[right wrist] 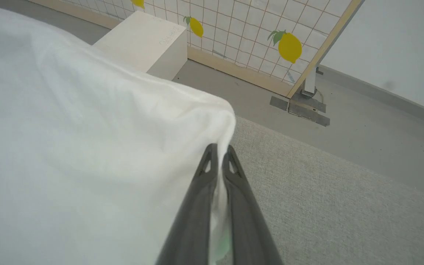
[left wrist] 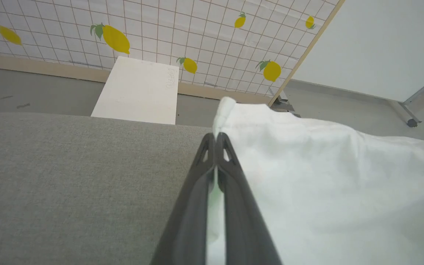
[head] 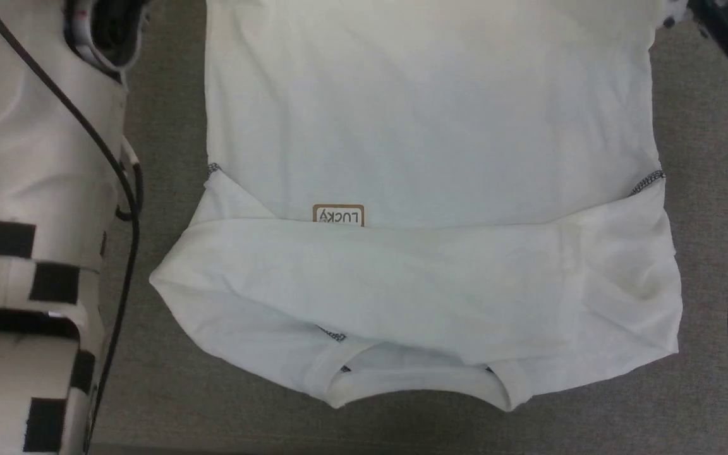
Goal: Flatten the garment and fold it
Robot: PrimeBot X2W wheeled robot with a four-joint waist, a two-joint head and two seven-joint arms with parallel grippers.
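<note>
soft white garment [head: 427, 114] on coarse grey woven tabletop [head: 168, 379], a corner tight between each arm's slim dark jaws

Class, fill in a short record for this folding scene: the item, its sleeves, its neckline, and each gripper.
Item: white long-sleeved shirt on a grey cloth surface
Sleeves: folded across the chest, covering part of the LUCKY patch
Neckline: at the edge nearest the robot
Left gripper: shut on a shirt edge
Right gripper: shut on a shirt corner
</note>
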